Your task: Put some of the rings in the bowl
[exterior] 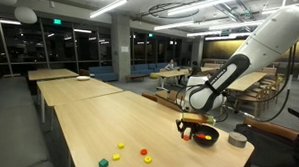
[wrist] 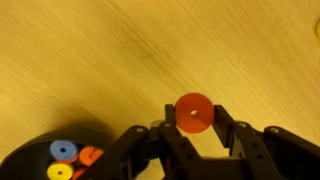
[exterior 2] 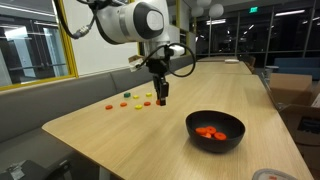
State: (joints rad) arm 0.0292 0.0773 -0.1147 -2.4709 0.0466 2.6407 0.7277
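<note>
So, mid-carry rn by the look of it. Claw (exterior 2: 160,97) closed on one red ring (wrist: 193,110), pinched between the fingertips w/ its face toward the wrist cam. Hanging above bare tabletop (exterior 2: 120,140), not over the bowl (exterior 2: 215,146) yet. In an exterior view: bowl off to the right and nearer, loose rings (exterior 2: 128,102) scattered further left near the far edge. Already a few orange/red pieces (exterior 2: 209,132) lying in the bowl, so prob partway through the task imo. Only a slice of the bowl in the wrist view, lower left, w/ a blue ring (wrist: 64,149), yellow ring (wrist: 60,172) and orange ring (wrist: 90,156) inside. Next move, best guess: slide right & nearer till centred over the bowl, dip a bit, then let go. Needs to clear the rim first, otherwise could bounce off onto the table. After that, prob left again for another one, "some" meaning more than this.
</note>
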